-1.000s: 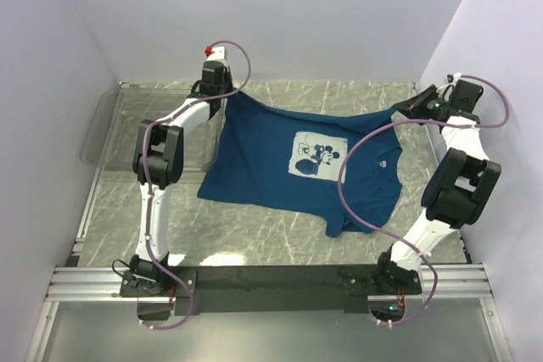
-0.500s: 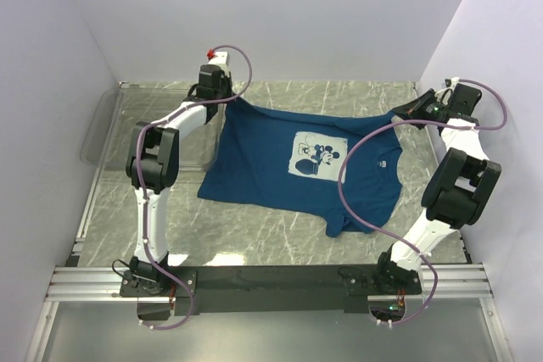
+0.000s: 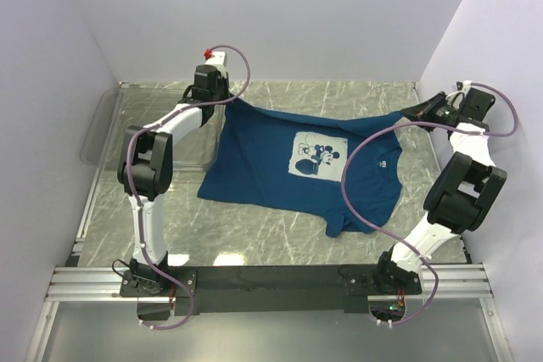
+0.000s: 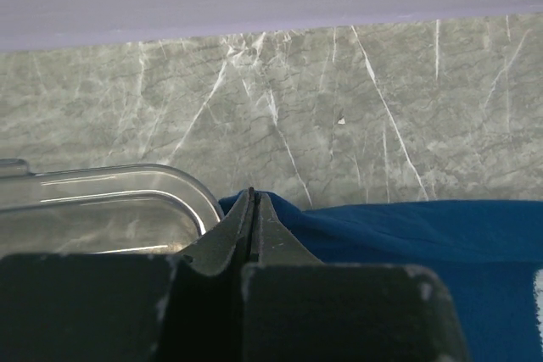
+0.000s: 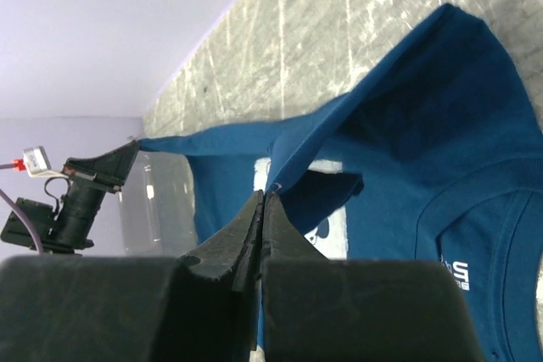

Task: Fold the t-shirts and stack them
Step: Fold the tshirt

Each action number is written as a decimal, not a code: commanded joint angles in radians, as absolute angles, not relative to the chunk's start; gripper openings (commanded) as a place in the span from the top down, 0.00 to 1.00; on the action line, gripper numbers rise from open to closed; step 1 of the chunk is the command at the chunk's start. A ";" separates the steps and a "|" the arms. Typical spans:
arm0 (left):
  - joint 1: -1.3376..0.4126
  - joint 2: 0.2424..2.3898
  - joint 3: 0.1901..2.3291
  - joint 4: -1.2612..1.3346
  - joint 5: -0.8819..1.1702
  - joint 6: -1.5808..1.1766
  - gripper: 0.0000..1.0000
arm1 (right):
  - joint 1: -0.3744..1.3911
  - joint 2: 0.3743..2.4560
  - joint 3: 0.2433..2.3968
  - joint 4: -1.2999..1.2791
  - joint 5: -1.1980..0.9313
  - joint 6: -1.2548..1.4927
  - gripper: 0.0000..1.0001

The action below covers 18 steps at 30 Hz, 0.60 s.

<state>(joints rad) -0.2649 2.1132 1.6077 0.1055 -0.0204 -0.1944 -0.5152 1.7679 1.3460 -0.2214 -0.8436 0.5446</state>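
The dark blue t-shirt [image 3: 297,167] with its pale mouse print [image 3: 318,157] lies spread on the marble table, its far edge lifted and stretched between both arms. My left gripper [image 3: 227,97] is shut on the shirt's far left corner [image 4: 280,209] beside the bin. My right gripper [image 3: 413,114] is shut on the shirt's far right corner [image 5: 293,158], holding the edge taut above the table. The collar and label [image 5: 462,273] show in the right wrist view.
A clear plastic bin [image 3: 110,125] sits at the far left, its rim [image 4: 127,180] just left of my left fingers. Walls enclose the table at back, left and right. A purple cable [image 3: 356,184] loops over the shirt's right side.
Both grippers have drawn slightly apart, the right one moving right, so the shirt's far edge is pulled tighter. The shirt's near part has not moved.
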 commanded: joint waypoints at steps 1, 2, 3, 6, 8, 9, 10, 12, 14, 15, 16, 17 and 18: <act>-0.265 2.020 1.586 0.144 -0.025 -0.166 1.00 | -0.540 1.697 1.335 -0.199 -0.917 0.519 1.00; -0.265 2.017 1.579 0.143 -0.023 -0.164 1.00 | -0.540 1.697 1.332 -0.205 -0.923 0.514 1.00; -0.265 2.014 1.575 0.143 -0.020 -0.163 1.00 | -0.541 1.695 1.330 -0.209 -0.925 0.509 1.00; -0.265 2.010 1.565 0.132 -0.018 -0.158 1.00 | -0.545 1.686 1.322 -0.232 -0.933 0.492 1.00; -0.265 1.996 1.540 0.136 -0.023 -0.153 1.00 | -0.555 1.674 1.318 -0.251 -0.939 0.479 1.00; -0.265 1.985 1.531 0.140 -0.029 -0.152 1.00 | -0.560 1.667 1.312 -0.264 -0.940 0.474 1.00; -0.267 1.980 1.522 0.143 -0.031 -0.150 1.00 | -0.563 1.661 1.309 -0.274 -0.939 0.466 1.00; -0.267 1.974 1.508 0.138 -0.038 -0.146 1.00 | -0.575 1.655 1.299 -0.291 -0.943 0.445 1.00; -0.265 1.973 1.503 0.137 -0.046 -0.141 1.00 | -0.584 1.646 1.289 -0.310 -0.949 0.430 1.00; -0.267 1.970 1.500 0.135 -0.049 -0.141 1.00 | -0.592 1.641 1.276 -0.322 -0.951 0.423 1.00; -0.265 1.967 1.497 0.133 -0.052 -0.141 1.00 | -0.594 1.634 1.272 -0.328 -0.953 0.417 1.00; -0.267 1.965 1.494 0.136 -0.055 -0.141 1.00 | -0.597 1.628 1.263 -0.333 -0.956 0.408 1.00; -0.267 1.962 1.491 0.140 -0.057 -0.141 1.00 | -0.600 1.623 1.250 -0.340 -0.956 0.402 1.00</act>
<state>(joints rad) -0.2649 2.0315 1.5017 0.1070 -0.0345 -0.1635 -0.5816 1.6810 1.2762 -0.3099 -0.9321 0.4435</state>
